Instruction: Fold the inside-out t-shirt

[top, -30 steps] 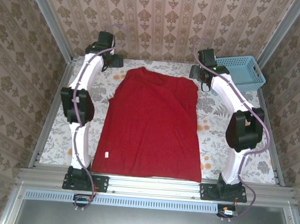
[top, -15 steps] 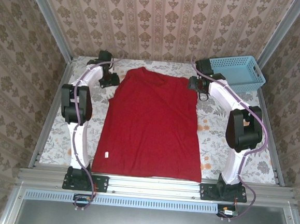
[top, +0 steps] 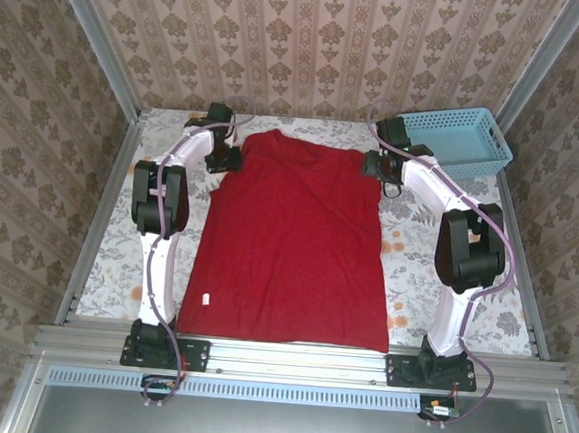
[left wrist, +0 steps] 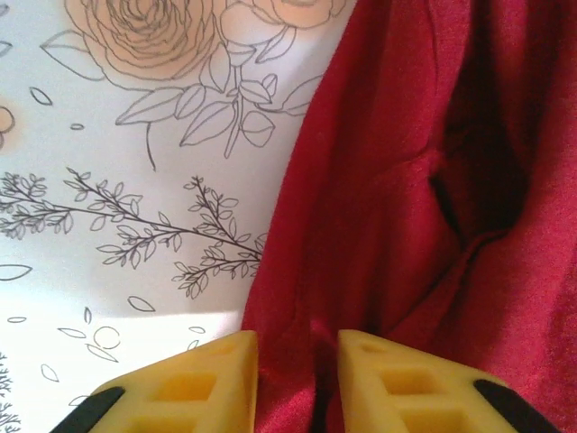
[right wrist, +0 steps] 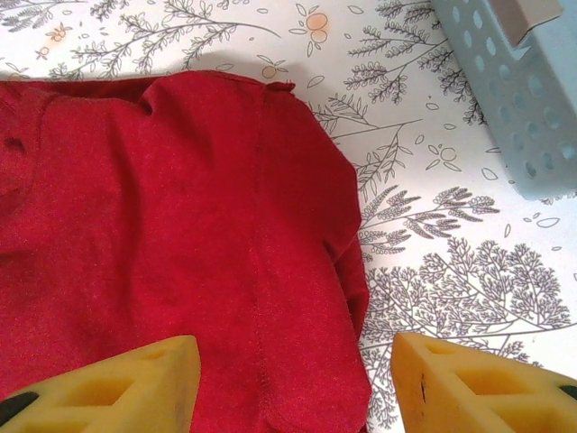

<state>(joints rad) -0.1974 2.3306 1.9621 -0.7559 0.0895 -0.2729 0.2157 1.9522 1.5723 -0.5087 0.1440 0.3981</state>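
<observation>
Lying flat, the shirt [top: 292,242] runs near to far. At its far left corner the left gripper [left wrist: 296,361] is nearly closed, grip unclear; the right gripper [right wrist: 296,365] gapes over the far right corner.

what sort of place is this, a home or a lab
Most likely a staged robot test cell, not a home: wallpapered panels box in a floral-covered table, edged by metal framing.

Nothing legible; tag [top: 206,297] on t-shirt [top: 288,236] seemingly too small.
</observation>
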